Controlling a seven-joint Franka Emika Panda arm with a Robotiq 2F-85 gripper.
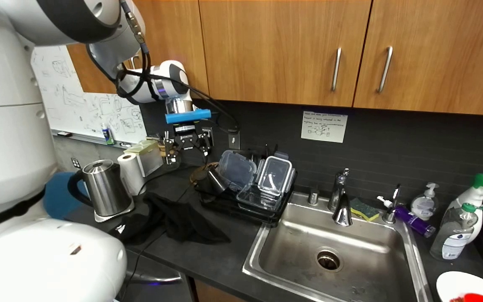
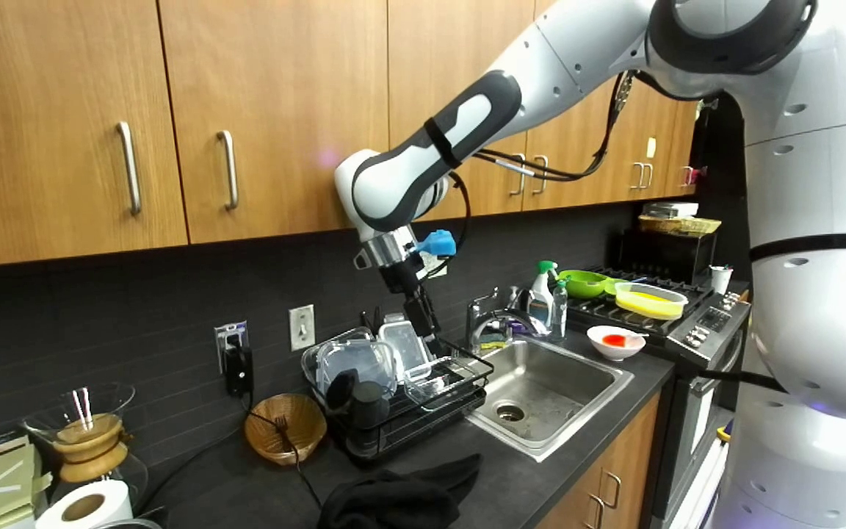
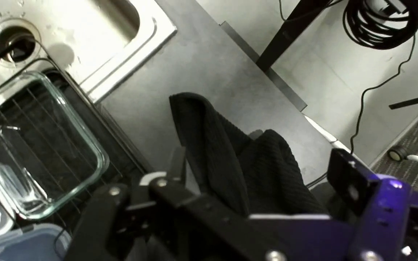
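The tool (image 1: 187,157) is spread wide, fingers (image 3: 352,174) well apart, holding nothing. No contact visible. It hangs in the air over the worktop (image 1: 233,260); exact height hard to judge.

Main thing: black cloth (image 3: 230,163), below the tool and showing through the gap in the wrist view. It lies on the worktop in loose, crumpled folds, one corner pointing toward the sink (image 1: 300,243), apart from the dish rack (image 2: 423,426). In an exterior view it sits between the steel kettle (image 1: 107,188) and the rack, near the worktop's front edge.

Progress, my read: little to show. Done: tool up over the area, fingers parted, lined up roughly with the cloth. Not done: no touch, no grip, nothing lifted or carried; the cloth is flat down on the worktop. Can't tell from this moment whether handling is starting or finished.

The rack looks loaded: glass container (image 3: 102,163) at the sink end, clear lids (image 1: 237,170) standing tilted beside it. None of that is in the tool's grip. White bowl (image 2: 614,354) with something red inside stands past the sink, well apart from the tool.
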